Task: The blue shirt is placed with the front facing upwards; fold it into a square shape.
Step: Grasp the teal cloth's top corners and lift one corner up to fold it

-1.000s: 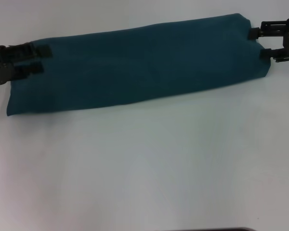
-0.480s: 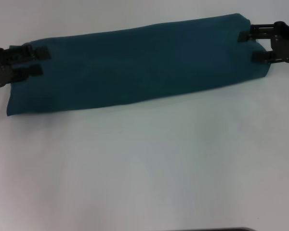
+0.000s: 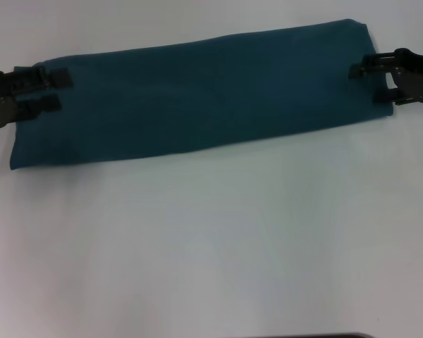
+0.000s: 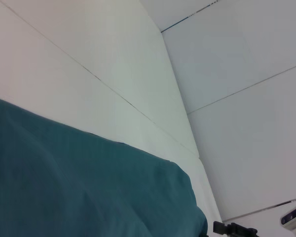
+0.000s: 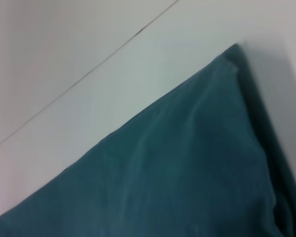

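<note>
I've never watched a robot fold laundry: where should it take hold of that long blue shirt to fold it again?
Probably by its two short ends. The blue shirt lies as a long flat band, so the left gripper suits the left end and the right gripper the right end, each coming in sideways, low over the table. Lifting one end across the other would likely make a shorter rectangle.

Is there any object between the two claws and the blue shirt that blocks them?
Nothing visible blocks them. The left claw is already at one end of the folded blue shirt and the right claw at the other end, on the white table.
</note>
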Controlling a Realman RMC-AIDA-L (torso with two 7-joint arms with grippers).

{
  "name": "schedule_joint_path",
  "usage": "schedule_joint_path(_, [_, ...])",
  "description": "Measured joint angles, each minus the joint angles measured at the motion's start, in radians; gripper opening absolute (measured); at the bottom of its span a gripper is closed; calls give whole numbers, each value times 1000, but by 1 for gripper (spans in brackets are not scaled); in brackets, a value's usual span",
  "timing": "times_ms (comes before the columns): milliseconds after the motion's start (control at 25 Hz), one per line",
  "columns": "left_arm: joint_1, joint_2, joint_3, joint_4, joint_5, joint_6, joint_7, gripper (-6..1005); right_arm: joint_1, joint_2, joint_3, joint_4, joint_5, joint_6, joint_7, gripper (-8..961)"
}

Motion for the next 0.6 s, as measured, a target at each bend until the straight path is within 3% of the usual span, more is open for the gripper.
schedule_joint_path(320, [-4, 0, 0, 0, 0, 0, 1, 799, 9, -5, 0, -9, -20, 5, 5, 865])
schedule_joint_path(440, [-6, 1, 0, 0, 0, 2, -1, 799, 11, -22, 19, -31, 10, -89, -15, 865])
schedule_joint_path(600, [-13, 9, 4, 0, 3, 15, -22, 798, -1, -24, 54, -96, 116, -230, -40, 865])
